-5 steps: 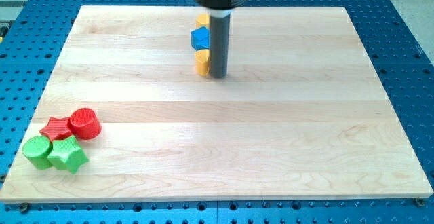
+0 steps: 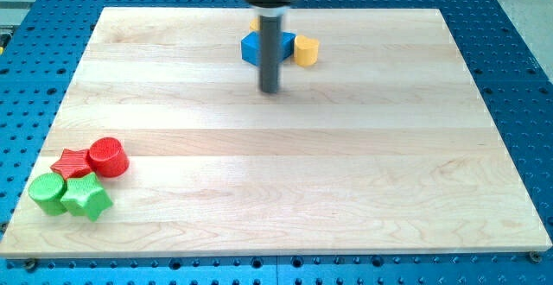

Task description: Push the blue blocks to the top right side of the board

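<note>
A blue block (image 2: 251, 48) lies near the board's top middle, partly hidden behind my rod. Blue also shows just right of the rod; I cannot tell whether that is one block or two. A yellow block (image 2: 306, 50) lies just right of the blue. A sliver of another yellow block (image 2: 256, 26) shows above the blue one. My tip (image 2: 270, 91) rests on the board just below the blue block, a little apart from it.
At the board's lower left sit a red star (image 2: 71, 162), a red cylinder (image 2: 108, 156), a green cylinder (image 2: 47, 193) and a green star (image 2: 86, 199), clustered together. The wooden board (image 2: 346, 173) lies on a blue perforated table.
The rod has shifted slightly left. The yellow block seen below the blue block is gone from there; a yellow block now lies right of the rod. More blue shows.
</note>
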Robot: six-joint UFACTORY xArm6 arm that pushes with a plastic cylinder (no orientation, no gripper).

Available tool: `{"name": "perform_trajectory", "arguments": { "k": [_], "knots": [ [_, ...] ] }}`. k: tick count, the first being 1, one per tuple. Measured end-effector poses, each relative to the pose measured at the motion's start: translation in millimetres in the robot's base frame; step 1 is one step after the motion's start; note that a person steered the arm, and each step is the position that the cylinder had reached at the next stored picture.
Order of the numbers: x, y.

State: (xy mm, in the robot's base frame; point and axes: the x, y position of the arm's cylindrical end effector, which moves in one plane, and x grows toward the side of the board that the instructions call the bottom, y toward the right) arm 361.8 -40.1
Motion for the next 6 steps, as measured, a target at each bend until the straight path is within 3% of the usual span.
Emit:
{"name": "perform_trajectory", "arguments": {
  "k": [1,2,4,5,6],
  "knots": [
    [-41.5,-17.3],
    [-69.9,8.1],
    [-82.0,123.5],
    [-83.1,127.5],
    [-86.5,198.4]
  ]
}}
